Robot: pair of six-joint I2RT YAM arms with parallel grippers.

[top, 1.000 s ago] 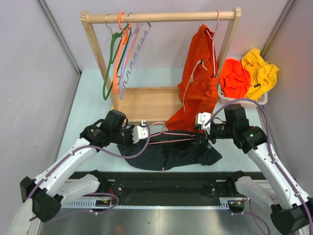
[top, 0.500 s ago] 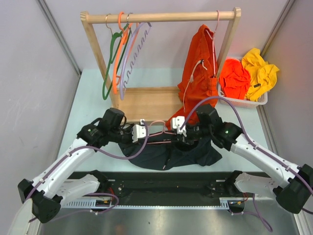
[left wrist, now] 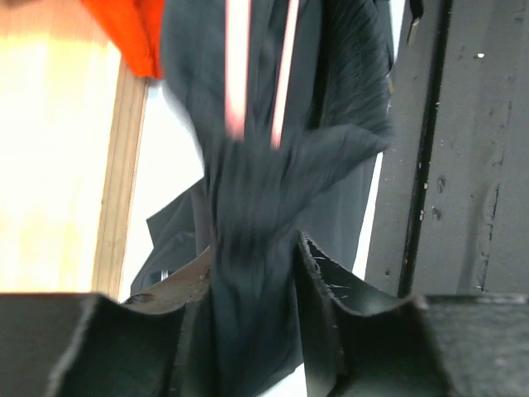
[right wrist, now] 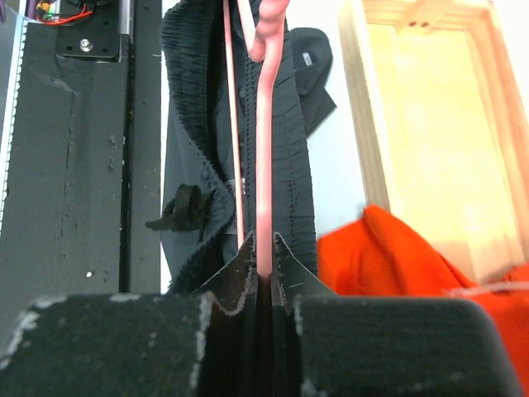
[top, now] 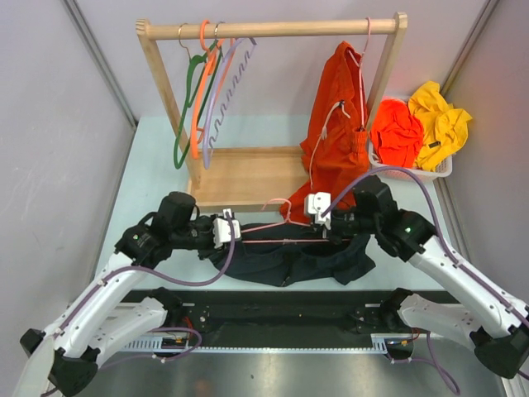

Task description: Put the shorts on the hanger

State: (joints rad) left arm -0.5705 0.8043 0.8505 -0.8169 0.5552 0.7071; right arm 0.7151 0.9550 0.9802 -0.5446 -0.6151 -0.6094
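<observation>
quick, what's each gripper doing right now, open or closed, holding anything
left gripper: closed, pinching the dark fabric of the shorts
right gripper: closed on the pink rod of the hanger

black shorts (top: 285,263) bunched along pale-pink hanger (top: 281,240), hanger lying level

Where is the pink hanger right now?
In the top view the hanger is at the front middle of the table, between the left gripper and right gripper, across the black shorts, in front of the wooden rack.
</observation>
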